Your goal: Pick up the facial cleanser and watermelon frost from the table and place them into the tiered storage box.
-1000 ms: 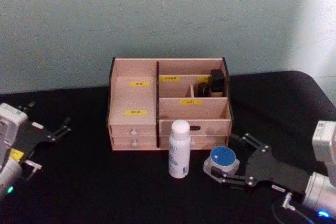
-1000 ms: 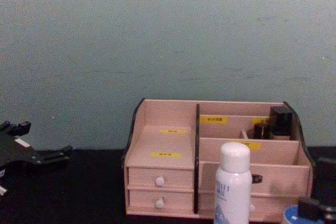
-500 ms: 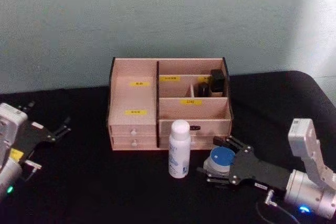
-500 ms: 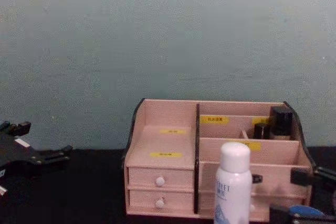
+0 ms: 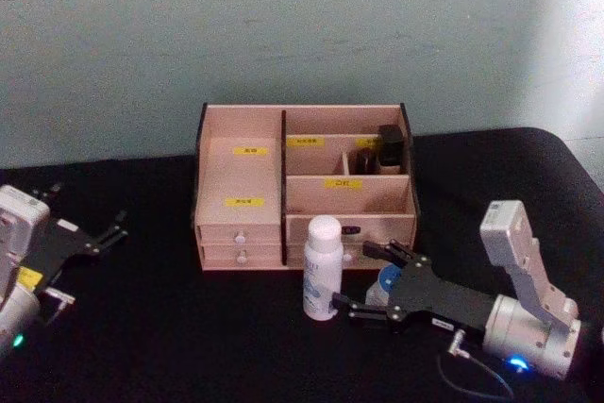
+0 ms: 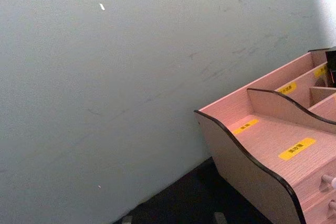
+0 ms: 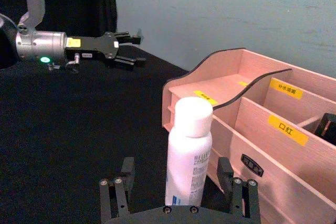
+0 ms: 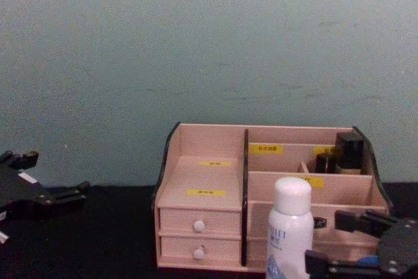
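Right end effector (image 5: pixel 351 277), fingers spread, reaches just beside the white facial cleanser (image 5: pixel 322 266) fronting the tiered storage box (image 5: pixel 241 176); left end effector (image 5: pixel 92 261) open over the desk's (image 5: pixel 170 327) left side.

My right gripper (image 5: pixel 354 278) is flat black plate studded with silver screws; behind it I see a silver wrist glowing blue. My left gripper (image 7: pixel 134 48) carries a yellow sticker behind it.

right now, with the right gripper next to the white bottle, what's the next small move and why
Probably ease the right gripper a little further toward the white bottle before closing. It is open, and the right wrist view shows the bottle upright and centred in its gap, but in the head view the tips only just reach the bottle's side. The left gripper sits parked, open, far left.
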